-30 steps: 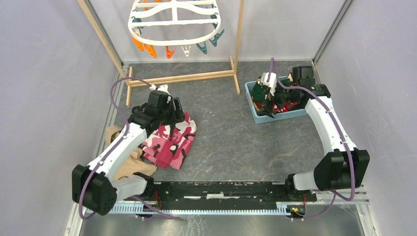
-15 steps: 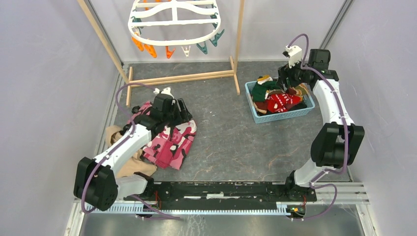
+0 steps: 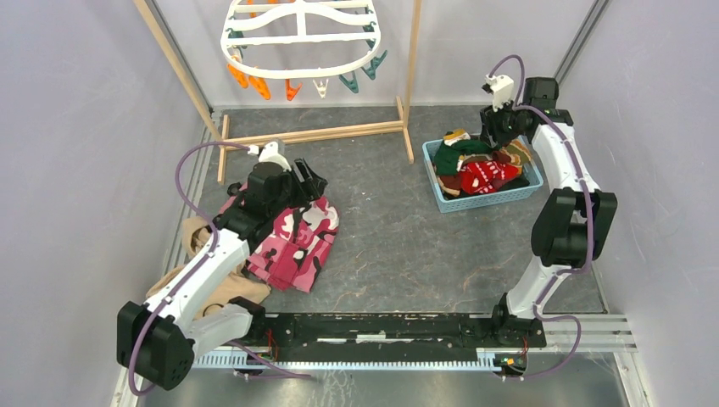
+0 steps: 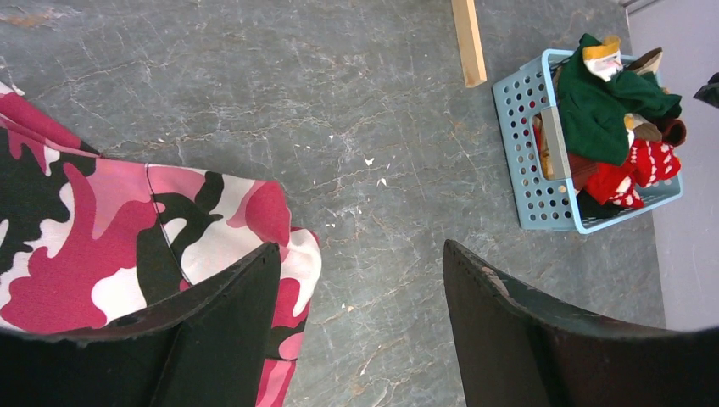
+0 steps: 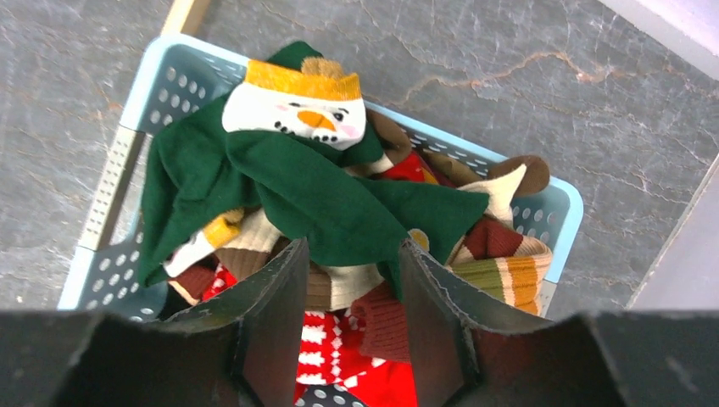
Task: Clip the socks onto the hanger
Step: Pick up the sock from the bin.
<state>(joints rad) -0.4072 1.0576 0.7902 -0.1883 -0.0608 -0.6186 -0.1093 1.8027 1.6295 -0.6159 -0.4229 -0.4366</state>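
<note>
So in the last second the right arm went from hovering over the front of the blue basket [image 3: 475,203] to farther back. The right gripper [image 3: 496,127] now hangs over the basket's far edge, looking down at the pile. Its jaws were spread wide while it was there and have since narrowed, but the wrist view still shows a clear gap between them, with nothing pinched as far as I can see. Through that gap you just see the dark green sock [image 5: 322,195] draped over the heap and a bit of the red patterned one [image 5: 326,339] below. Hard to say from this angle whether the tips brush the fabric, but I think they're above it. The socks [image 3: 470,165] all look to be sitting in the basket, so my read is that dip came up empty and it needs another go. The left gripper [image 3: 309,182] has only shuffled a little. It hovers over the edge of the pink camo garment [image 4: 102,229], jaws wide apart and holding nothing. The hanger [image 3: 301,38] is up at the back on its stand, clips dangling with no socks on them, so nothing's clipped yet.
</note>
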